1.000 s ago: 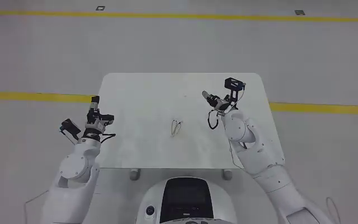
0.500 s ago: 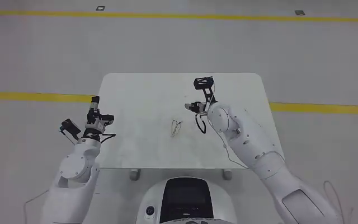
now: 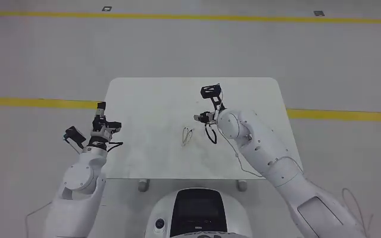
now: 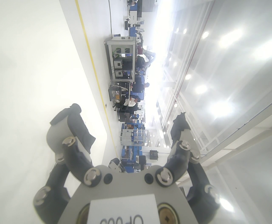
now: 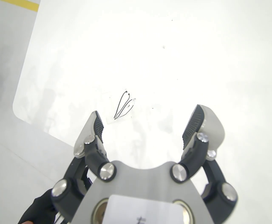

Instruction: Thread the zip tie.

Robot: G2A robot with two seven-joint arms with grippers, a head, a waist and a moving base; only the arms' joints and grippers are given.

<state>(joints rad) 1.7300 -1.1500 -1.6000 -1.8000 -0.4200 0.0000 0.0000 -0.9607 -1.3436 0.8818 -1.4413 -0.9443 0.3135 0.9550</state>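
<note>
- Table (image 3: 149, 95): white with rounded corners, bearing the zip tie (image 3: 188, 135).
- Right gripper (image 5: 146, 118): jaws spread wide and empty, above the table just beside the zip tie, not touching it.
- Left gripper (image 4: 127, 112): jaws apart and empty, at the table's left edge, well apart from the zip tie.
- Zip tie (image 5: 124, 105): thin black strands lying flat near the table's middle.

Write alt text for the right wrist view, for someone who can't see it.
The right gripper, open and holding nothing, hangs over a white table, pointed toward a small bunch of thin black zip ties lying loose ahead of its fingertips. A rounded table corner and grey floor with a yellow line lie beyond.
</note>
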